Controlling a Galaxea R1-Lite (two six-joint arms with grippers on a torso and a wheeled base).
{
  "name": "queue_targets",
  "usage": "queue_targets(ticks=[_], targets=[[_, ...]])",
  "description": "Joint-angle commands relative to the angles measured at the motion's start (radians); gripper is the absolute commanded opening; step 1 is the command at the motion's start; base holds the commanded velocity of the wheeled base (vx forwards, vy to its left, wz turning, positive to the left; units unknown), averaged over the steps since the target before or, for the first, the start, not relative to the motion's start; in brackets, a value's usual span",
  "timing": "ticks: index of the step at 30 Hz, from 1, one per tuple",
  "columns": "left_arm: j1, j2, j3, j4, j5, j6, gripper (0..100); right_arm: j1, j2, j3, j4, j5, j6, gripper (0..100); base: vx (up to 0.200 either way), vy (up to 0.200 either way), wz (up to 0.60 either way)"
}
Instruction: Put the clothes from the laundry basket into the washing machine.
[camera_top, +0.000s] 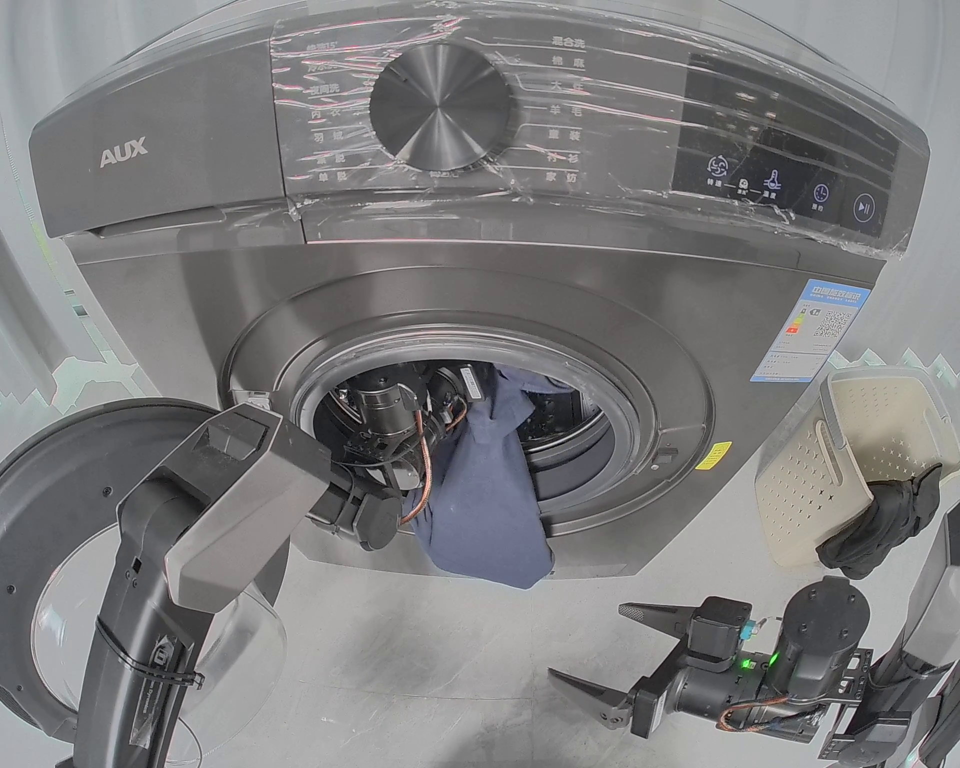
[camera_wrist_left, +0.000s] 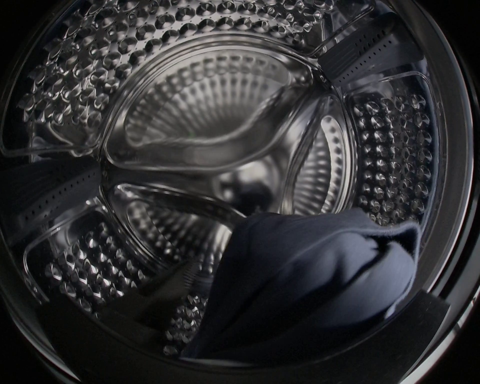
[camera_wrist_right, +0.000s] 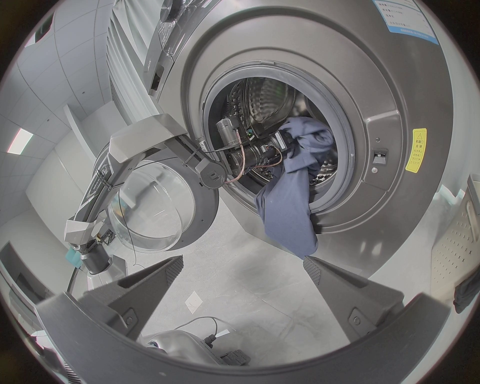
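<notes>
Work on one cloth was half done. From the head: one washing machine (camera_top: 480, 290), its door (camera_top: 60, 560) open, and one blue cloth (camera_top: 485, 500) hanging from the machine's round hole. The left arm (camera_top: 240, 480) was in that hole; its jaws were opening. One laundry basket (camera_top: 800, 470) was right of the machine. The right gripper (camera_top: 590, 648) was in front of the machine, jaws wide apart, empty. From the left wrist, the cloth's top lay inside the machine's drum (camera_wrist_left: 215, 100). From the right wrist, its long end hung outside the machine, not yet pushed in.
</notes>
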Motion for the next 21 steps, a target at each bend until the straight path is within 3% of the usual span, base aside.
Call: queue_targets(ticks=[1,6,11,13,14,17,21], targets=[[-0.021,-0.110,0.175,0.049,-0.017,-0.017,100,0.001,0.007,0.000,0.000,0.000,0.000,100,0.000,0.000,0.00],[-0.042,-0.220,0.319,0.164,-0.105,-0.014,100,0.003,0.009,0.000,0.000,0.000,0.000,100,0.000,0.000,0.00],[-0.051,-0.260,0.419,0.239,-0.172,0.013,100,0.010,0.010,0.001,0.000,0.000,0.003,100,0.000,0.000,0.00],[-0.051,-0.260,0.419,0.239,-0.172,0.013,100,0.010,0.010,0.001,0.000,0.000,0.003,100,0.000,0.000,0.00],[-0.057,-0.251,0.447,0.239,-0.177,0.036,100,0.010,0.012,0.000,0.000,0.000,0.003,100,0.000,0.000,0.00],[-0.060,-0.222,0.465,0.239,-0.177,0.064,100,0.012,0.018,0.000,0.000,0.000,0.003,100,0.000,0.000,0.00],[-0.059,-0.189,0.462,0.238,-0.177,0.073,100,0.015,0.018,0.000,0.000,0.000,0.004,100,0.000,0.000,0.00]])
